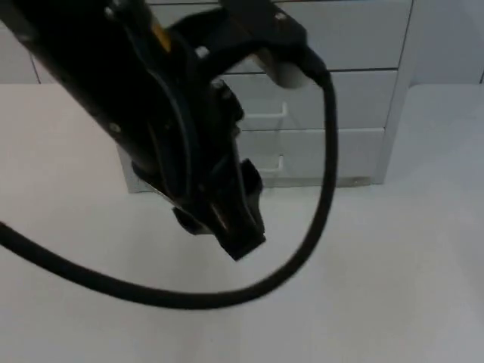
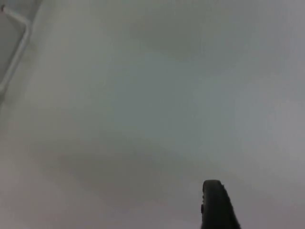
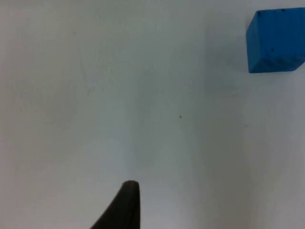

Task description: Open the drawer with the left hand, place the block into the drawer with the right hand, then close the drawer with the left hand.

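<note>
Against the far wall, white drawer unit (image 1: 333, 113) standing shut; left hand (image 1: 238, 238) hovering before it, grip partly open. Blue block (image 3: 276, 40) lying on white counter (image 3: 119, 95) near right hand (image 3: 126, 205), open and empty; probably light, rigid, pinching across flat sides

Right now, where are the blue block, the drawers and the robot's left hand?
blue block (image 3: 275, 42): right wrist view, its top face.
drawers (image 1: 333, 147): top view, lower drawer front.
left gripper (image 1: 234, 231): top view, fingertip end above the table.

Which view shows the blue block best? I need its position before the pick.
The right wrist view: the blue cube-shaped block lies on the white table top, unobstructed. The top and left wrist views give nothing of it.
</note>
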Controlling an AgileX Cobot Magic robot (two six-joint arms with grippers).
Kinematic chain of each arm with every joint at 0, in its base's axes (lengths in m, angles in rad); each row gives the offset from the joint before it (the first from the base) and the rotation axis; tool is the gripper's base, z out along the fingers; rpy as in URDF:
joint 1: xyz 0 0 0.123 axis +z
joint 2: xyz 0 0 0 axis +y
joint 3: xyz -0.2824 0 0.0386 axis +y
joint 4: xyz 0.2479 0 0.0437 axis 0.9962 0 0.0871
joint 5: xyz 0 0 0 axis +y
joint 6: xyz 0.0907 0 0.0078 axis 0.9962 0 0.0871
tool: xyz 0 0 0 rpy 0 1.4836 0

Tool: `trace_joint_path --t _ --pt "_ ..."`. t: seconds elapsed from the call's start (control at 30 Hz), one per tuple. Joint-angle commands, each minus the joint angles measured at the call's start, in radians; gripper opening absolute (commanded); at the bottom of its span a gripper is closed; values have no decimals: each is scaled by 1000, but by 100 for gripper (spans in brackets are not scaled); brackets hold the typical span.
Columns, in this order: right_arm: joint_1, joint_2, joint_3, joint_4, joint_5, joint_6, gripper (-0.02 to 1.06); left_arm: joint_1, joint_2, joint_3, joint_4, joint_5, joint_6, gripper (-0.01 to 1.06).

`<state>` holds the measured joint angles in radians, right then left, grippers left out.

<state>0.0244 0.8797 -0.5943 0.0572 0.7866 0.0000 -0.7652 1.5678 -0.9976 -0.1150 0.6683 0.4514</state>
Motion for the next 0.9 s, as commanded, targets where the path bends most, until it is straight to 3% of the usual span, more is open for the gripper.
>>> trace_joint_path --t 0.0,0.03,0.1,0.17,0.33,0.4,0.47,0.5,0.63,0.87 --pt "-1 0 -4 -5 -10 -11 105 -47 45 -8 173 -72 -122 47" --pt "-1 0 -4 -5 -10 -11 105 -47 45 -8 173 -72 -122 47" --pt "-1 0 -4 -5 -10 -11 105 -83 91 -12 383 -90 -215 47" --pt "-1 0 -4 -5 -13 -11 105 -99 129 -15 499 -104 -258 50" --pt "-1 0 -4 -5 -15 -11 105 -103 194 -15 627 -153 -305 60" --pt "-1 0 -4 -5 -15 -11 105 -103 237 -15 780 -175 -348 60" --pt "-1 0 -4 -5 -15 -11 105 -103 295 -15 1005 -197 -477 60" --pt "-1 0 -4 -5 -15 -11 105 -103 295 -15 1005 -197 -477 60" --pt "-1 0 -4 -5 -15 -11 105 -103 376 -15 1346 -183 -771 60" --pt "-1 0 -4 -11 -23 -11 105 -103 446 -30 1504 -183 -884 60"
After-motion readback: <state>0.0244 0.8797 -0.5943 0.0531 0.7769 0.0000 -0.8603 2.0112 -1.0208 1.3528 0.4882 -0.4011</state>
